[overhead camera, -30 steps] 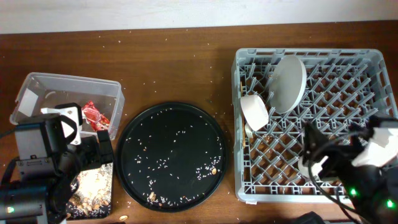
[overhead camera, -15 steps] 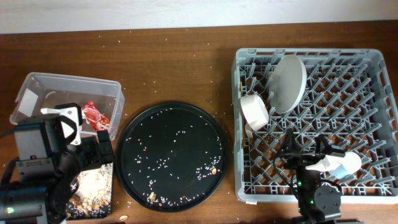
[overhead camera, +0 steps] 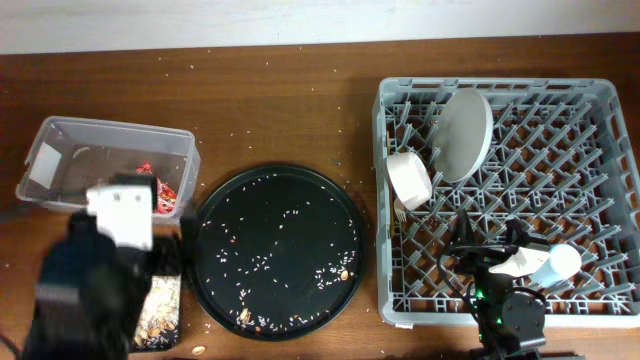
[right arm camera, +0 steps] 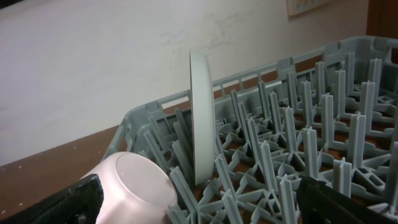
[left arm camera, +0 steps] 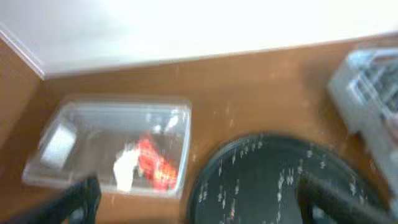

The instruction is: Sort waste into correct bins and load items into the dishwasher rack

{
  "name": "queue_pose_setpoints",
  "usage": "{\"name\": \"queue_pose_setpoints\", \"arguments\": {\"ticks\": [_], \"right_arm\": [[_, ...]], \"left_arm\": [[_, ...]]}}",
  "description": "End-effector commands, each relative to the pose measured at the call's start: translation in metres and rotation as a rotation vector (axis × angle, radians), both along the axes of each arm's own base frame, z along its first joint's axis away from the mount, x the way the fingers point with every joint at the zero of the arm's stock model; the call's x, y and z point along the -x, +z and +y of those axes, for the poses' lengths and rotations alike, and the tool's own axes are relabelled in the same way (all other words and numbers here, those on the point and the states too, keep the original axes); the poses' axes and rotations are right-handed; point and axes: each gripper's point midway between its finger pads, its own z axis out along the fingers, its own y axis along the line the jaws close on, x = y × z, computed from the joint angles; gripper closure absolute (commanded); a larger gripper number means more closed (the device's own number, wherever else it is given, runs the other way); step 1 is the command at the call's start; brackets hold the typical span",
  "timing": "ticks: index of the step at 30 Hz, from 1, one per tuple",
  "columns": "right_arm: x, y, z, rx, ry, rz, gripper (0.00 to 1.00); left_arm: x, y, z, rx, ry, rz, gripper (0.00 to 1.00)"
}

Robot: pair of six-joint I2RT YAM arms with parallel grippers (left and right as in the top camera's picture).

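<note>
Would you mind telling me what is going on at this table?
Waste is being sorted and dishes loaded by machine. The rack holds a plate standing on edge and a cup lying on its side beside it. A red wrapper lies in the clear tub. The right tool is open and empty, just above the rack. The left tool, also open and empty, hangs near the tub and the crumb-strewn round tray.

Black tray point(overhead camera: 166, 314) under left arm point(overhead camera: 95, 275)
</note>
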Motion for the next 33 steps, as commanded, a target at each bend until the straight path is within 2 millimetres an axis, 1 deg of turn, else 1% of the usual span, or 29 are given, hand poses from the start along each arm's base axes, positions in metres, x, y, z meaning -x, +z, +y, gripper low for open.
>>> {"name": "queue_pose_setpoints", "arguments": {"ticks": [1,3,4,6,8,11,12,13,14,16,33], "right_arm": [[0.000,-0.003,-0.002,0.007,-0.010,0.006,0.01],[0.000,-0.003,-0.002,0.007,-0.010,0.006,0.01],[0.000,-0.003,-0.002,0.007,-0.010,0.006,0.01],[0.000,-0.003,-0.002,0.007,-0.010,0.006,0.01],[0.000,-0.003,-0.002,0.007,-0.010,0.006,0.01],[0.000,-0.003,-0.002,0.007,-0.010,0.006,0.01],[0.000,-0.003,-0.002,0.007,-0.010,0.006,0.01],[0.000,-0.003,-0.002,0.007,-0.010,0.006,0.01],[0.000,-0.003,-0.002,0.007,-0.010,0.006,0.01],[0.000,-0.003,-0.002,0.007,-0.010,0.006,0.01],[0.000,-0.003,-0.002,0.007,-0.010,0.006,0.01]], "left_arm": [[0.004,-0.031,-0.012,0.006,-0.076,-0.172,0.01],[0.006,-0.051,-0.023,0.047,-0.136,-0.298,0.01],[0.009,-0.062,-0.025,0.058,-0.151,-0.350,0.01],[0.012,-0.086,-0.027,0.071,-0.163,-0.440,0.01],[0.011,-0.103,-0.027,0.078,-0.164,-0.509,0.01],[-0.007,-0.147,-0.030,0.078,-0.163,-0.513,0.01],[-0.011,-0.167,-0.032,0.076,-0.167,-0.486,0.01],[-0.010,-0.187,-0.028,0.063,-0.149,-0.401,0.01],[-0.011,-0.182,-0.028,0.065,-0.148,-0.424,0.01],[-0.010,-0.186,-0.028,0.064,-0.148,-0.407,0.01],[-0.010,-0.186,-0.028,0.064,-0.148,-0.407,0.01]]}}
